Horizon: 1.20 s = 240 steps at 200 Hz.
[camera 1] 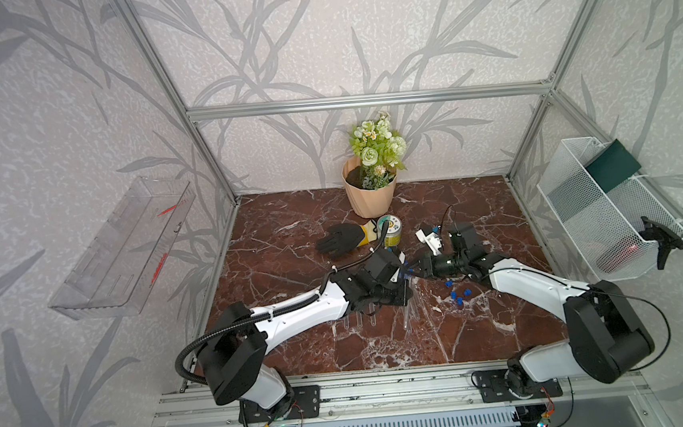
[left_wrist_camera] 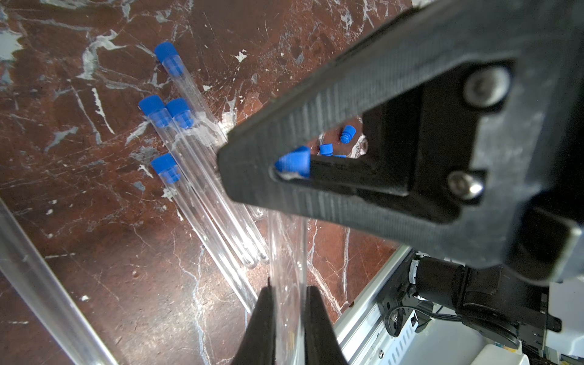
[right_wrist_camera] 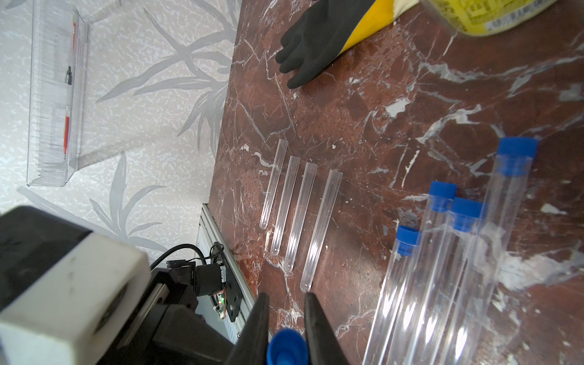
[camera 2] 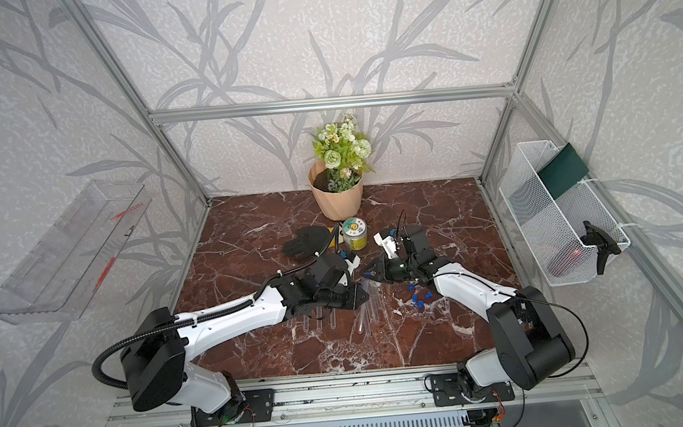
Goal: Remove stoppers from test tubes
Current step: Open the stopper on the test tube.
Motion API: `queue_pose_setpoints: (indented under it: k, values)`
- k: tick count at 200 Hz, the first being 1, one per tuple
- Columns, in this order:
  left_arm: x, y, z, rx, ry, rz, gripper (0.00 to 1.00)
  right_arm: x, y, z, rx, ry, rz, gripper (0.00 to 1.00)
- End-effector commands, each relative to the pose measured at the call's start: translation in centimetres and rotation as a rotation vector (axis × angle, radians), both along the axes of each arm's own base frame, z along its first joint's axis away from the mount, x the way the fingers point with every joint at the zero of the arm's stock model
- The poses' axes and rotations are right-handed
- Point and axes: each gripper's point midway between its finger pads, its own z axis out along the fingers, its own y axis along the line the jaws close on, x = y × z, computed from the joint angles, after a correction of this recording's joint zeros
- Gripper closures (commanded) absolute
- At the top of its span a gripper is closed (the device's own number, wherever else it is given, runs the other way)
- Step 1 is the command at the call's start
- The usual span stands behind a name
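Pulling step: the left pincer (left_wrist_camera: 289, 289) clamps a clear tube (left_wrist_camera: 286, 246) and the right pincer (right_wrist_camera: 286, 297) pinches its blue stopper (right_wrist_camera: 286, 346), above the desk (camera 1: 290, 218) near the glove (camera 1: 340, 239). Next, probably pull straight apart along the tube.

Flower pot (camera 1: 372, 197) sits back centre on the table (camera 1: 286, 223), with the glove (camera 1: 340, 239) and jar (camera 1: 391, 233) right in front of it, glove on the left. Nearer the front: four open test tubes (right_wrist_camera: 300, 216) side by side, capped test tubes (right_wrist_camera: 452, 268) to their right, loose stoppers (camera 1: 454, 296) further right.
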Motion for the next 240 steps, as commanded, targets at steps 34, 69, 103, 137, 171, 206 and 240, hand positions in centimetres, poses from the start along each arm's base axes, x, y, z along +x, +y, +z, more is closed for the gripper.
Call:
queue_pose_setpoints:
  k: [34, 69, 103, 137, 171, 206, 240]
  values:
    - [-0.3, -0.1, 0.8, -0.027, -0.011, -0.010, 1.00, 1.0, -0.1, 0.6, -0.010, -0.037, -0.019, 0.85]
    - [-0.4, 0.0, 0.7, -0.025, -0.011, -0.008, 1.00, 1.4, 0.1, 1.1, -0.002, -0.044, -0.021, 0.89]
    - [-0.4, 0.2, 0.6, -0.020, -0.009, -0.005, 1.00, 1.5, 0.1, 1.3, 0.002, -0.048, -0.021, 0.94]
    - [-0.5, 0.3, 0.6, -0.016, -0.010, -0.002, 1.00, 1.9, 0.0, 1.8, 0.025, -0.041, -0.038, 0.95]
    - [-0.6, 0.6, 0.2, -0.001, -0.003, -0.002, 1.00, 2.5, -0.4, 2.3, 0.021, -0.051, -0.051, 0.96]
    - [-0.7, 0.9, -0.1, 0.015, 0.001, -0.003, 1.00, 3.0, -0.5, 2.4, 0.003, -0.072, -0.045, 0.96]
    - [-0.9, 1.1, -0.4, 0.030, 0.007, -0.002, 1.00, 3.5, -0.5, 2.8, -0.019, -0.093, -0.036, 0.96]
